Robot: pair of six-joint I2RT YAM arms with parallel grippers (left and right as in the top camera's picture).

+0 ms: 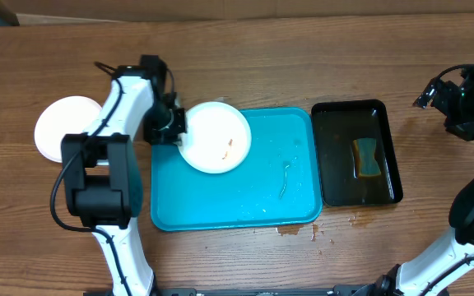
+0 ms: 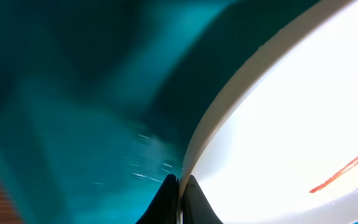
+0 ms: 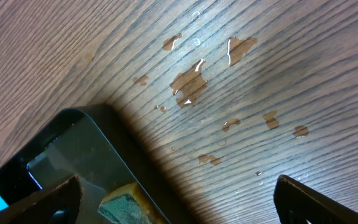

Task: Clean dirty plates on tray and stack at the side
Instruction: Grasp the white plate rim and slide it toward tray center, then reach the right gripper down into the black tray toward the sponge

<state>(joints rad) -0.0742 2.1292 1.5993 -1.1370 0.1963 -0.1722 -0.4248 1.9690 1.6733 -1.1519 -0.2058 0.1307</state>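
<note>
Plate point(image 1: 214, 137), red-smeared, at tray's point(image 1: 278, 196) left end; left hand point(image 1: 174, 125) pinched on its rim, probably to lift it for cleaning; right hand point(image 3: 178, 202) wide, empty, near black tray point(image 1: 348, 104)

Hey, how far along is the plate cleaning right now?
Looks done: one white plate sits on the table left of the tray. In hand: the left hand is shut on the rim of a smeared plate at the tray's corner. Left: wiping it and stacking; the sponge lies in the black tray.
</note>
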